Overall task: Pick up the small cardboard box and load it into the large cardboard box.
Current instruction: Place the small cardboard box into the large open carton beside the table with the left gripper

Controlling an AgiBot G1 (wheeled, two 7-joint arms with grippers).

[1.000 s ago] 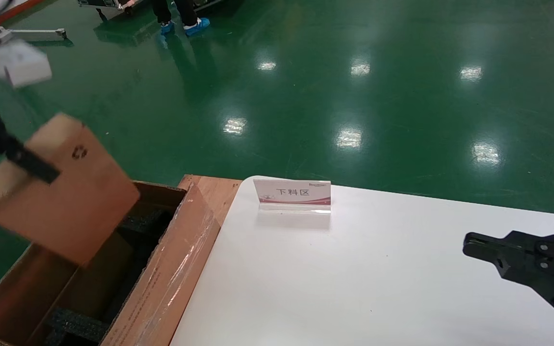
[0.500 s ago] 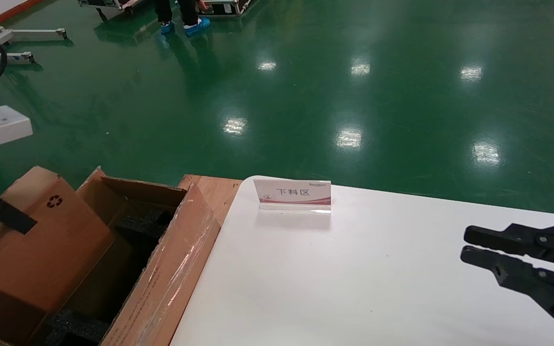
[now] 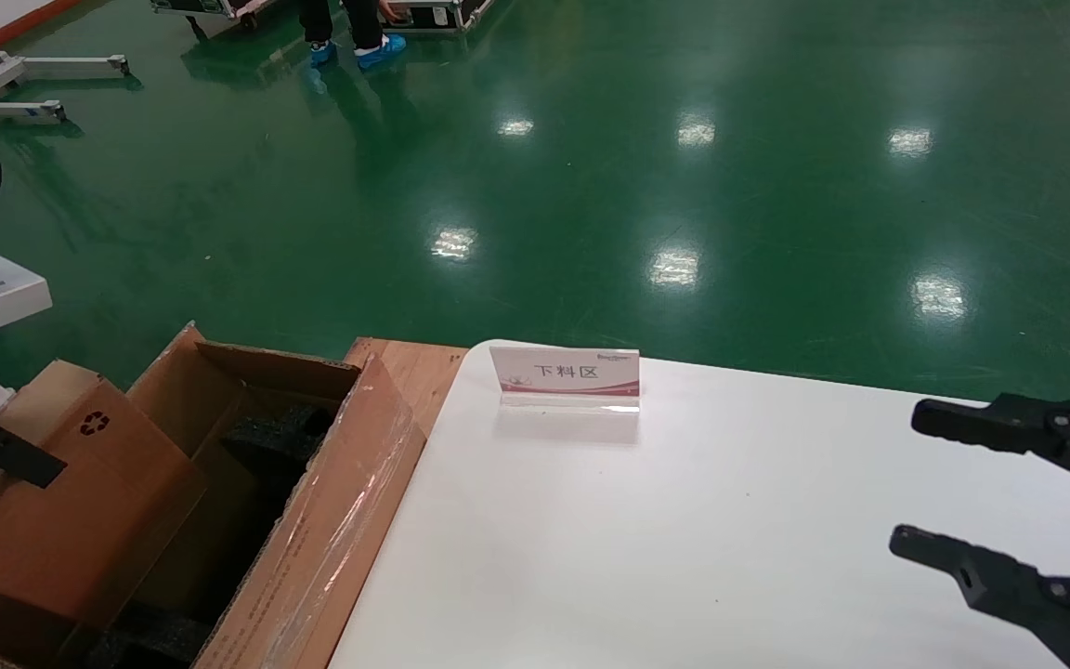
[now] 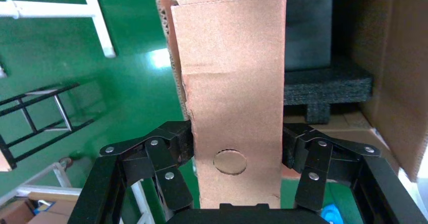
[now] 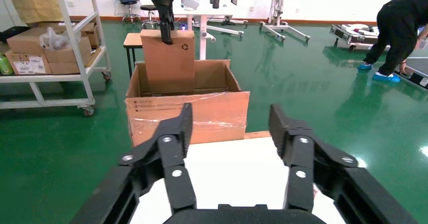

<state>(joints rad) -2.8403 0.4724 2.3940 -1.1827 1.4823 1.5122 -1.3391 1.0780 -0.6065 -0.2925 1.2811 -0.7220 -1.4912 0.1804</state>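
White table (image 3: 684,557) carries only an upright sign card (image 3: 564,375) with red trim, well ahead of the right gripper (image 3: 906,483), which hangs over the table's near right part, fingers spread. Green glossy floor (image 3: 684,167) carries the large cardboard box (image 3: 331,520), off to that gripper's left, against the table edge.

The lower part of the small cardboard box (image 3: 71,502) was hidden inside the large cardboard box (image 3: 331,520), off the bench's left edge, so whether it touched the black foam (image 3: 275,437) could not be told. The left gripper (image 4: 234,151) was mostly cut off by the head view's left edge; only one dark finger (image 3: 19,457) showed across the box's face. The large box's near end ran past the bottom edge. The right gripper (image 3: 972,492), by the bench's right edge, was cropped there.
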